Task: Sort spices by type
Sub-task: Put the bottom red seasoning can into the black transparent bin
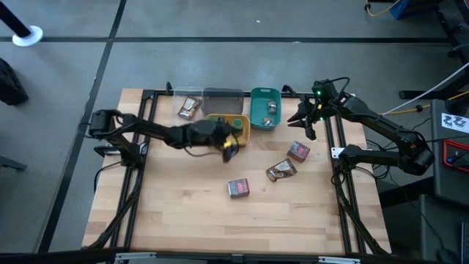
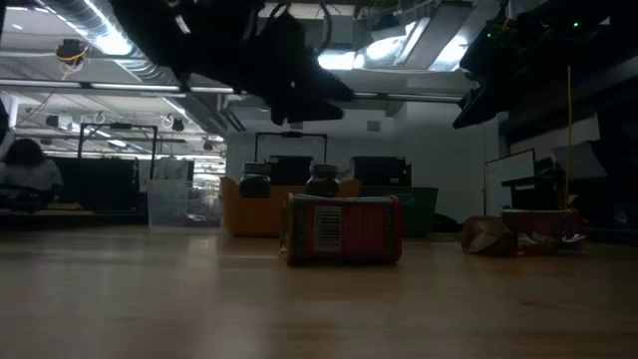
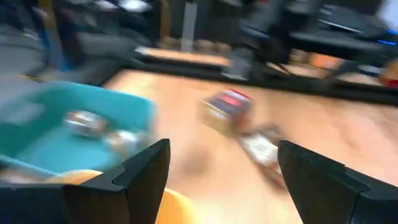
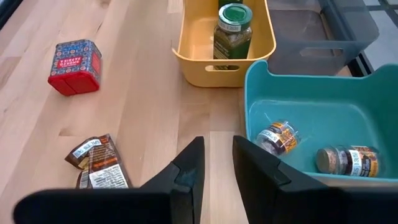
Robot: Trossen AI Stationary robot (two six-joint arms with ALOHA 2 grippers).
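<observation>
four trays sit in a cluster at the table's (image 1: 183, 220) 12 o'clock edge. the yellow tray (image 4: 186, 43) holds a green-capped jar (image 4: 232, 31) standing upright, with a second green cap just behind it; the low view shows two dark jars in it. the teal tray (image 4: 273, 93), at 3 o'clock of the yellow one, holds two small clear jars (image 4: 277, 138) lying on their sides, apart from each other. the grey tray (image 1: 223, 99), at 12 o'clock of the yellow one, shows nothing inside from above. the clear tray (image 1: 188, 108), at 9 o'clock of the grey one, holds a brown packet (image 1: 189, 109). loose on the wood: a red box (image 1: 298, 151) at 5 o'clock of the teal tray, another packet (image 1: 281, 170) just beside it at its 7 o'clock, and a second red box (image 1: 238, 188) near the table's middle. the left gripper (image 3: 224, 168) hangs over the yellow tray's 3 o'clock end, fingers spread wide with nothing between them. the right gripper (image 4: 216, 163) hovers at 3 o'clock of the teal tray, fingers nearly together, holding nothing.
</observation>
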